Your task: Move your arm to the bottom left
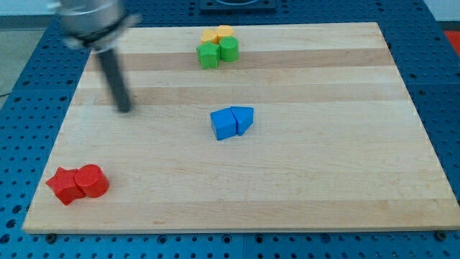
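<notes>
My tip (126,109) touches the wooden board (302,180) in its upper left part, at the end of a dark rod that comes down from the view's top left. It stands well left of the blue cube (223,124) and blue triangular block (244,119), which touch each other at the board's middle. A red star-shaped block (65,185) and a red cylinder (92,180) sit together at the bottom left, well below the tip. The tip touches no block.
At the top centre a green star-shaped block (208,55), a green cylinder (228,49), an orange block (211,35) and a yellow block (225,32) form a tight cluster. Blue perforated table surface (438,86) surrounds the board.
</notes>
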`<state>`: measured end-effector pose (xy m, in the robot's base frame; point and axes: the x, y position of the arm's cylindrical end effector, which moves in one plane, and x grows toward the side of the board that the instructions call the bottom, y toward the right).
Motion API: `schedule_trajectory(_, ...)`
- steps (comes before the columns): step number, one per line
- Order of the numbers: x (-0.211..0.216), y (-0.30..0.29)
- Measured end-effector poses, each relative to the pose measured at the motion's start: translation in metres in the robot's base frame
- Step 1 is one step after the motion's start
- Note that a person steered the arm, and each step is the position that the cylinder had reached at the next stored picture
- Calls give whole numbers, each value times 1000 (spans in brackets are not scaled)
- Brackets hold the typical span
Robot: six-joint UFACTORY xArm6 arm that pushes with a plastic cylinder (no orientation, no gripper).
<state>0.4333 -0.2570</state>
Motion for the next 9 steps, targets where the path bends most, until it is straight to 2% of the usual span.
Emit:
schedule_trajectory(1,27,-46)
schedule_trajectory(3,70,-48)
schedule_trajectory(6,95,-47)
schedule_trajectory(7,137,-47)
schedule_trajectory(9,155,-47)
